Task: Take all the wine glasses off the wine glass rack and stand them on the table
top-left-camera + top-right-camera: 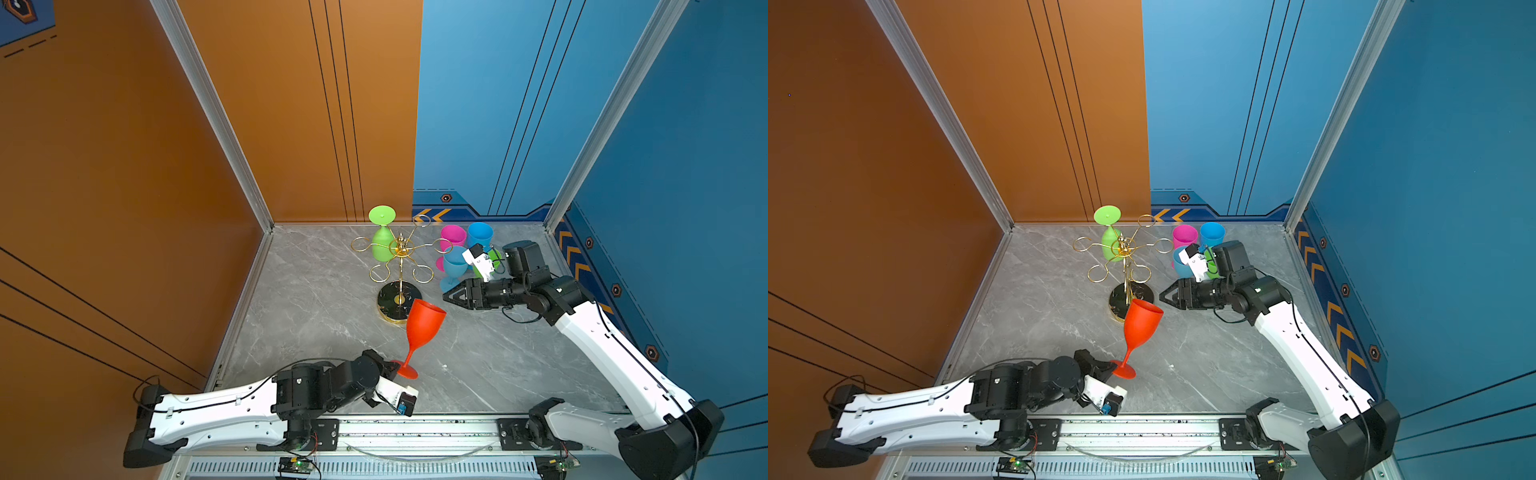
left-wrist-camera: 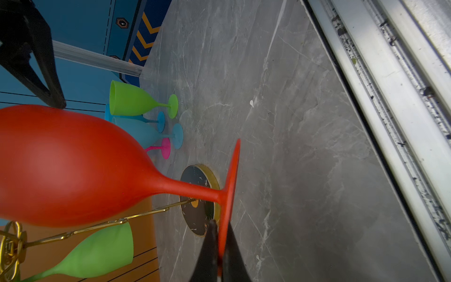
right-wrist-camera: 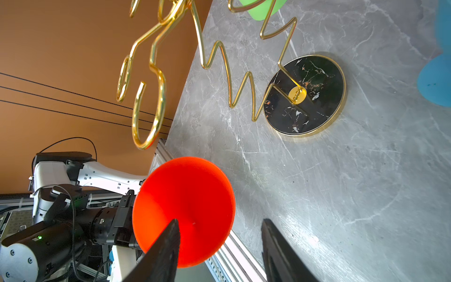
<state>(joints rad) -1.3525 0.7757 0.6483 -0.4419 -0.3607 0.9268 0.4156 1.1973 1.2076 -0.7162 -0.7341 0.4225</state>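
Two black-and-white robot arms reach over a grey marbled tabletop [image 1: 332,332]. Near its middle stands the thin gold wire wine glass rack [image 1: 400,266] on its round black marbled base, with one lime-green plastic wine glass [image 1: 383,243] hanging upside down from a loop arm. Clear of the rack, just in front of its base, a red plastic wine glass [image 1: 424,326] leans at a tilt. The left gripper [image 1: 395,368] pinches the rim of its foot edge-on; that foot is held clear of the table. Behind the right arm stands a cluster of four upright glasses [image 1: 461,249], pink, blue and green. The right gripper [image 1: 451,296], jaws parted and empty, points at the red bowl from close by. The red glass is still in the left gripper. The next move likely calls for righting it, setting its foot flat and then releasing it, or for handing it to the right gripper.
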